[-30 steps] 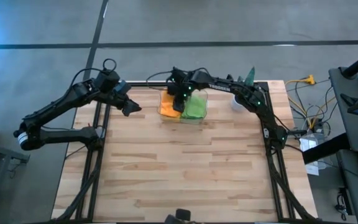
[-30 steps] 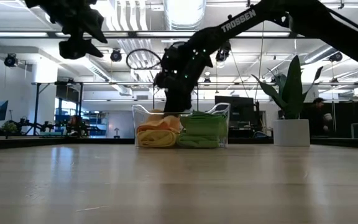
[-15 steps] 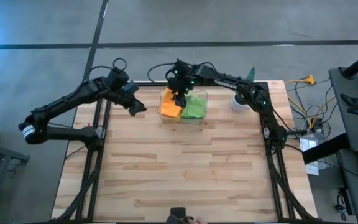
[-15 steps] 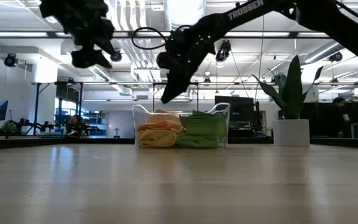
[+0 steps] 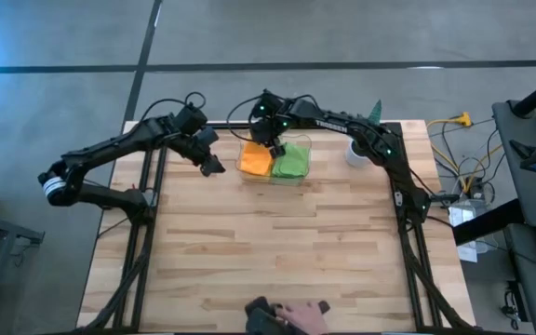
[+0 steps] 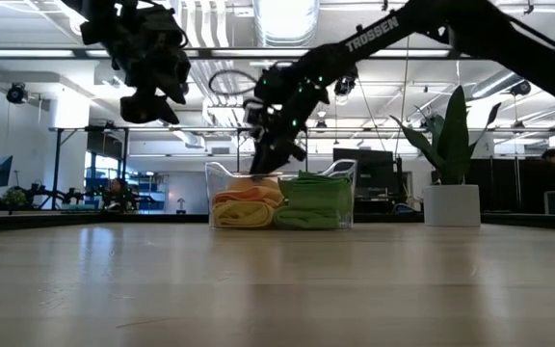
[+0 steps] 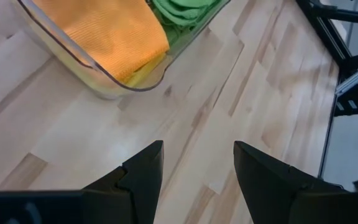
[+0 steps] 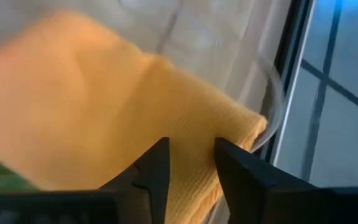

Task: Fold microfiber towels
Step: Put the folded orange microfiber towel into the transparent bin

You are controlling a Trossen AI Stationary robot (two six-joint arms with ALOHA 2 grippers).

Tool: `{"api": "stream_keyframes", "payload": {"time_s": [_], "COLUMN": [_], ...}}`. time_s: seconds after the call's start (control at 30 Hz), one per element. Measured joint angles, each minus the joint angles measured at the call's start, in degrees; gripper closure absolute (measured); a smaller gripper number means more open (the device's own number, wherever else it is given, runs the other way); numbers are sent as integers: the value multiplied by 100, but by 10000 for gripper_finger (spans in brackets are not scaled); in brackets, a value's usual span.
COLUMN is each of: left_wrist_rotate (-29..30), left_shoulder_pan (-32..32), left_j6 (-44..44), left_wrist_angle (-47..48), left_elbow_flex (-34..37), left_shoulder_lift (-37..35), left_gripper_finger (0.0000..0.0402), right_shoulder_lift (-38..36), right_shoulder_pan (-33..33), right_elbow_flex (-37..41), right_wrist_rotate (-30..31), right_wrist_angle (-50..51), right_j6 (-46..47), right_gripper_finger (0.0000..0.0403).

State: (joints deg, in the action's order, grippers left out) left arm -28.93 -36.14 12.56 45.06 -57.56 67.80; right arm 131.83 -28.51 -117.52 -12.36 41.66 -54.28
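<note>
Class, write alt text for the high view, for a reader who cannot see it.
Seen from above, a clear bin at the wooden table's far edge holds an orange towel beside a green towel. The right hand reaches into the bin over the orange towel, while the left hand hovers just left of the bin.

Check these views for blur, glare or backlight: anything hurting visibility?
Right wrist view: the orange towel is soft and smeared. Low view: bright ceiling lights leave both arms silhouetted, and the clear bin shows reflections. High and left wrist views: evenly lit, sharp.
</note>
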Motion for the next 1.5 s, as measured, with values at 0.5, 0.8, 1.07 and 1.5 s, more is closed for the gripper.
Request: {"api": "stream_keyframes", "payload": {"time_s": [0.5, 0.8, 1.07, 1.5], "left_wrist_rotate": [15, 26, 74, 26], "left_shoulder_pan": [0, 4, 4, 4], "left_j6": [-98, -163, -665, -540], "left_wrist_angle": [-4, -33, -912, -2020], "left_elbow_flex": [0, 0, 0, -173], "left_shoulder_lift": [-29, -31, 54, -460], "left_gripper_finger": [222, 222, 222, 222], "right_shoulder_lift": [453, 86, -303, -2134], "right_shoulder_pan": [-70, -139, -351, 462], "right_elbow_flex": [-452, -1743, -1623, 189], "right_wrist_rotate": [844, 212, -3018, -2913], "right_wrist_angle": [-144, 1946, 2680, 1553], "right_j6": [450, 2163, 4276, 4863], "right_gripper_finger": [353, 355, 355, 376]}}
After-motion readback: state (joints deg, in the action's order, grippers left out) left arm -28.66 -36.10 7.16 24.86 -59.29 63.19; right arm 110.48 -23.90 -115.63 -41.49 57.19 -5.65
